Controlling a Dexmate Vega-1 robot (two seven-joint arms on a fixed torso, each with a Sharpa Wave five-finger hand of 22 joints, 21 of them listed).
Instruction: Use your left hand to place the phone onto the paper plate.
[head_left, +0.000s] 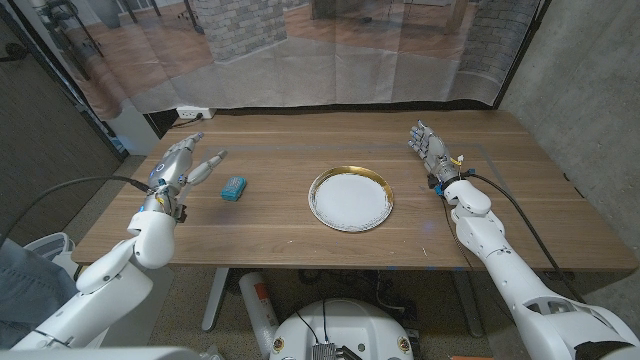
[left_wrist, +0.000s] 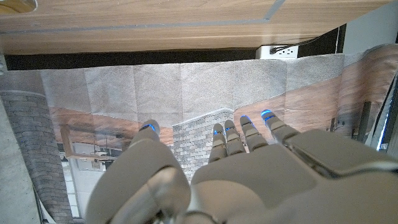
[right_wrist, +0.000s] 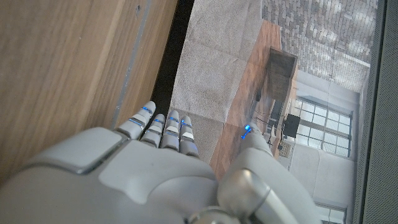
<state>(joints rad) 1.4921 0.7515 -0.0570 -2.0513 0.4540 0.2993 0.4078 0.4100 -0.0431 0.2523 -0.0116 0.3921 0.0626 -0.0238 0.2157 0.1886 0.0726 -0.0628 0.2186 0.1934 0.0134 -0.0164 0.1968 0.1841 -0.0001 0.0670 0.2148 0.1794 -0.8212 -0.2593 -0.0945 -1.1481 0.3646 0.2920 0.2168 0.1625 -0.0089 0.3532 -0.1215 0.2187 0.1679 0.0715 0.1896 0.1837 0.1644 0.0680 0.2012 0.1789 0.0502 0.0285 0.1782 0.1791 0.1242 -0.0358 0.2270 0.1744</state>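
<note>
A lab test cell, it seems. Bare concrete wall (head_left: 590, 90) beside the wooden surface (head_left: 300, 230). A printed backdrop (head_left: 330, 50) of brick and flooring hangs behind.

The desk (head_left: 300, 160) is brown wood with visible grain and a smooth, matt finish. The paper plate (head_left: 351, 198) looks matt white with a shiny gold rim, and the phone (head_left: 234, 187) shows a teal surface. Each robot hand, left (head_left: 185, 165) and right (head_left: 430, 148), is smooth grey plastic with a dull sheen.
</note>
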